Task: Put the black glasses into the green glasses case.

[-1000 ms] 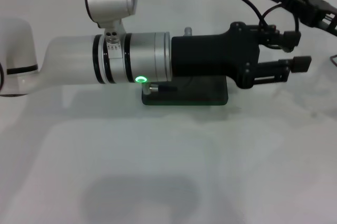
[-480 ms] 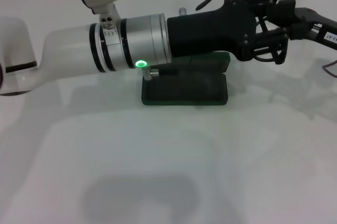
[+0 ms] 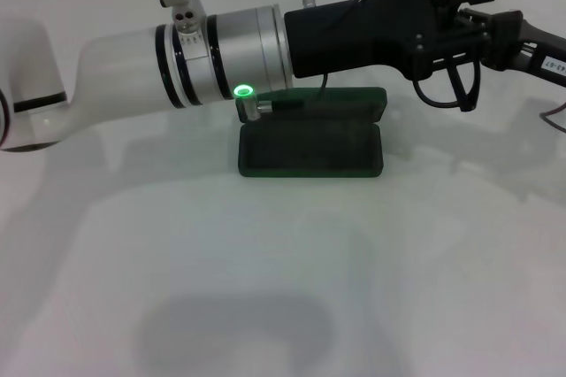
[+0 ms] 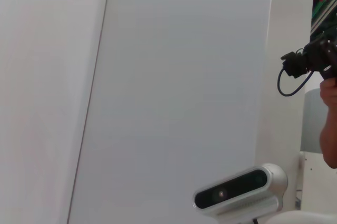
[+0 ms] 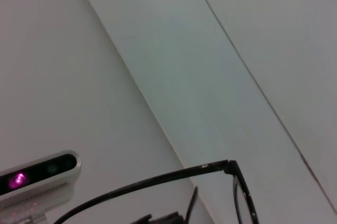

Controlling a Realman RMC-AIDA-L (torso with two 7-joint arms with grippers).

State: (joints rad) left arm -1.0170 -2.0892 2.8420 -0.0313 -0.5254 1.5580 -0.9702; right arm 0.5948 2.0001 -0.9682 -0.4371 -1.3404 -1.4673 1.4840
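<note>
The white table point(image 3: 265, 288) lies bare across its whole near half, with plenty of free surface in front of the green glasses case point(image 3: 311, 149). That case sits open, its tray flat toward the viewer and its lid raised behind. The left arm point(image 3: 133, 67) stretches sideways over the back of the case, level with the table. Its black left gripper point(image 3: 460, 27) reaches past the case's right end and meets the right gripper point(image 3: 495, 36), which comes in from the right edge. The black glasses point(image 3: 447, 76) hang between the two, up in the air beside the lid's far right corner, one thin loop drooping below the fingers. The right gripper has hold, nearly closed, and the left stands about half open.
</note>
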